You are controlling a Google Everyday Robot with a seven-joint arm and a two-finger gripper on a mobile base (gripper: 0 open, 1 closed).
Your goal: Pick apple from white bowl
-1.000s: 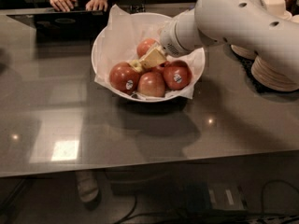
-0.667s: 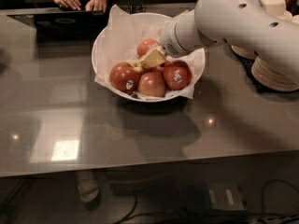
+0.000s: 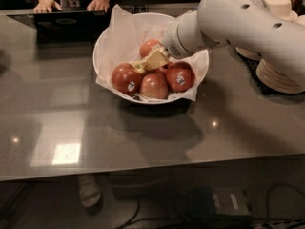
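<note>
- The gripper (image 3: 155,59) sits low in the middle of the white bowl (image 3: 102,46), among the fruit; I cannot tell whether it is open or closed.
- The apple (image 3: 180,78) lies just beside it, at the front of the bowl, touching a paler apple (image 3: 153,86).
- I judge I should centre over it and close gently, so its neighbours don't roll.
- Its oval sticker (image 3: 181,79) is unreadable.
</note>
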